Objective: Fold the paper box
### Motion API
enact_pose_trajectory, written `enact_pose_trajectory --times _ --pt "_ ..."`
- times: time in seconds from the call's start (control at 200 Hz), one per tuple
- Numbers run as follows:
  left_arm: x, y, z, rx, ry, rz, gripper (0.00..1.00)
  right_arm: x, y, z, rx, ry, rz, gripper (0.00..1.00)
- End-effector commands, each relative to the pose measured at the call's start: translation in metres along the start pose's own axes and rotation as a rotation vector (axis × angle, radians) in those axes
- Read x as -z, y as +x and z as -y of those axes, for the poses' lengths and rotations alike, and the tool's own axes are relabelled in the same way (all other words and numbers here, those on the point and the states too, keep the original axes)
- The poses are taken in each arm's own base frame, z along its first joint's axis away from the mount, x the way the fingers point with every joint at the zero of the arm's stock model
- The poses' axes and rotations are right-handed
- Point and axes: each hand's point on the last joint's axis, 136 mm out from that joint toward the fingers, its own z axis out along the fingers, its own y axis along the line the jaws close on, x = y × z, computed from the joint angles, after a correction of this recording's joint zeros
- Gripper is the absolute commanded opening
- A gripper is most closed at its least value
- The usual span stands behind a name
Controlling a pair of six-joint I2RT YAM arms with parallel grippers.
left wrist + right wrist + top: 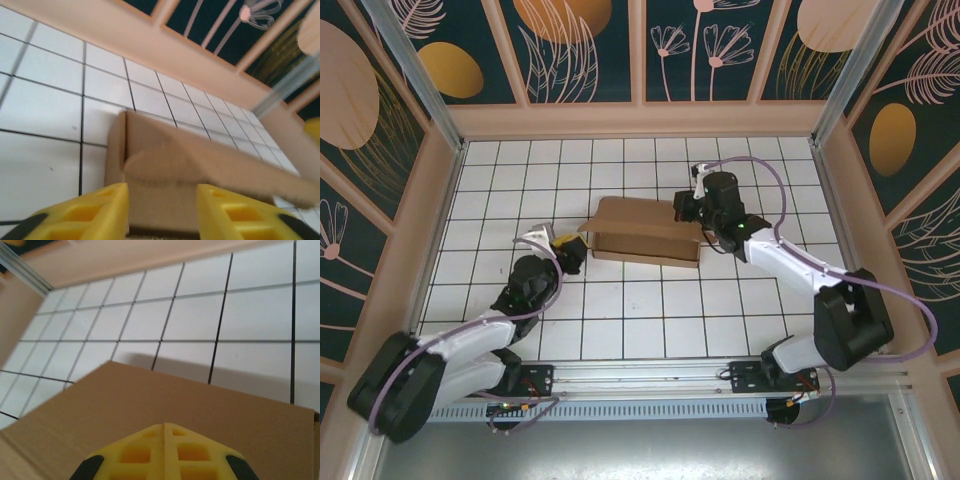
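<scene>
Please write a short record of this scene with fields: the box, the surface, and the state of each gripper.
object: paper box, brown cardboard, front wall upright
surface: white tiled table, box near its middle
left gripper: open, fingers apart, at the box's left end
right gripper: shut, fingers together over a flat cardboard panel at the right end
contact: cannot tell for either gripper

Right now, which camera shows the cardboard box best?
The top camera: the whole box is in view, outline and all. The left wrist camera catches one blurred end; the right wrist camera sees a flat brown panel up close.
</scene>
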Motion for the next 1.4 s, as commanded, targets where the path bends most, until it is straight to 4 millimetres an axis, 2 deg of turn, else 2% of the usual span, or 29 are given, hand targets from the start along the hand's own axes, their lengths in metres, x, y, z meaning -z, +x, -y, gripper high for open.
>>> enact_pose_trajectory --times 0.0,0.055,0.115,0.16,0.245,0.335,0.39,0.4,0.465,0.515,0.525,0.55,0.656,0.716,0.756,0.771,0.821,0.956,1.211,1.391 --pt "0.006 -0.025 -0.019 -0.060 -0.237 -0.033 0.47 -0.015 0.026 0.011 0.002 0.035 -0.111 0.00" --pt "0.006 -0.049 -0.013 -0.123 -0.291 -0.027 0.50 -0.018 0.037 0.019 0.005 0.065 -0.136 0.00" --pt "0.001 -0.065 -0.002 -0.193 -0.308 -0.054 0.56 -0.018 0.048 0.029 0.006 0.098 -0.148 0.00" --pt "-0.007 -0.074 0.004 -0.227 -0.309 -0.080 0.60 -0.018 0.055 0.034 0.008 0.113 -0.155 0.01" --pt "-0.029 -0.079 0.009 -0.221 -0.273 -0.135 0.61 -0.019 0.068 0.045 0.008 0.151 -0.181 0.07" --pt "-0.058 -0.069 0.001 -0.112 -0.205 -0.221 0.61 -0.023 0.078 0.057 0.014 0.198 -0.206 0.14" --pt "-0.076 -0.056 -0.004 -0.070 -0.174 -0.282 0.61 -0.023 0.079 0.057 0.021 0.200 -0.211 0.21" --pt "-0.079 -0.059 -0.001 -0.068 -0.163 -0.280 0.61 -0.022 0.077 0.059 0.024 0.213 -0.203 0.22" --pt "-0.099 -0.043 -0.006 -0.064 -0.165 -0.353 0.62 -0.015 0.059 0.060 0.025 0.247 -0.153 0.36" --pt "-0.110 -0.022 -0.010 -0.053 -0.145 -0.418 0.63 -0.007 0.043 0.056 0.025 0.246 -0.104 0.48" --pt "-0.114 -0.027 -0.006 -0.052 -0.130 -0.410 0.63 -0.005 0.040 0.056 0.023 0.245 -0.095 0.51" --pt "-0.120 -0.022 -0.007 -0.049 -0.127 -0.427 0.64 -0.001 0.031 0.054 0.016 0.240 -0.071 0.55" --pt "-0.137 0.001 -0.026 -0.049 -0.161 -0.485 0.64 0.010 0.014 0.060 -0.046 0.236 -0.045 0.60" --pt "-0.142 0.010 -0.033 -0.037 -0.165 -0.504 0.64 0.012 0.014 0.069 -0.090 0.240 -0.058 0.62" --pt "-0.144 0.011 -0.029 -0.027 -0.139 -0.504 0.64 0.013 0.018 0.076 -0.114 0.249 -0.068 0.63" --pt "-0.146 0.021 -0.034 -0.021 -0.139 -0.527 0.64 0.013 0.018 0.078 -0.122 0.253 -0.067 0.63" --pt "-0.149 0.028 -0.033 -0.003 -0.120 -0.543 0.64 0.014 0.022 0.087 -0.140 0.271 -0.072 0.65" --pt "-0.151 0.031 -0.030 -0.005 -0.091 -0.541 0.65 0.018 0.033 0.107 -0.191 0.310 -0.080 0.72" --pt "-0.150 0.037 -0.027 -0.009 -0.056 -0.557 0.66 0.009 0.063 0.105 -0.272 0.222 -0.146 0.73" --pt "-0.145 0.058 -0.033 0.013 -0.051 -0.626 0.65 0.005 0.078 0.108 -0.286 0.214 -0.171 0.72"
